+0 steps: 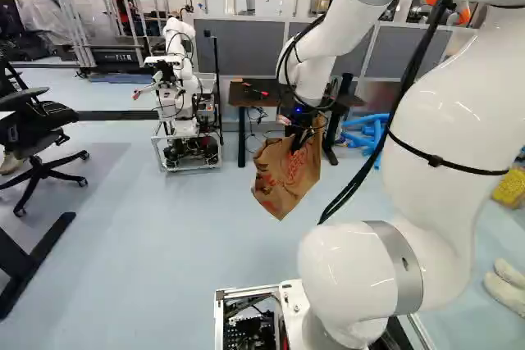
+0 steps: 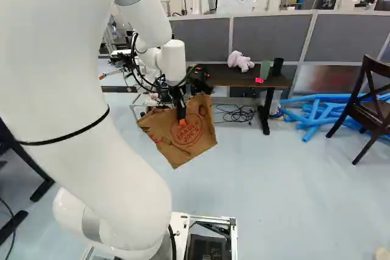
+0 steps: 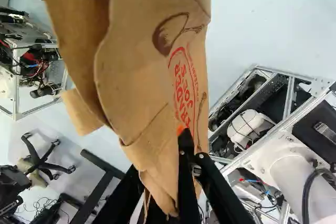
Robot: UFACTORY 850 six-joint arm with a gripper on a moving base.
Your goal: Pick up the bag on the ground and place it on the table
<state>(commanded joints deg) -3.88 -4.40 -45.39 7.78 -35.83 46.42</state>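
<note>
Black office chair with a wheeled base (image 1: 37,130): at the left of the left base view.
White robot arm on a metal-framed cart (image 1: 182,79): right of that chair, upright.
Brown paper bag with red print (image 2: 198,132): hanging tilted above the pale floor (image 2: 256,181), one corner downward, on the near side of the table.
Black two-fingered gripper with orange pads (image 2: 181,111): clamped on the bag, one finger over the printed face.
Dark brown table with black legs (image 2: 228,78): beyond the bag in the right base view, its top showing higher than most of the bag.
Tabletop: pale pink plush toy (image 2: 240,61), then green cup (image 2: 264,69) and black cup (image 2: 278,66), near each other.
Blue tubes (image 2: 317,112): piled on the floor, right of the table.
Dark wooden chair (image 2: 367,98): at the right edge.
</note>
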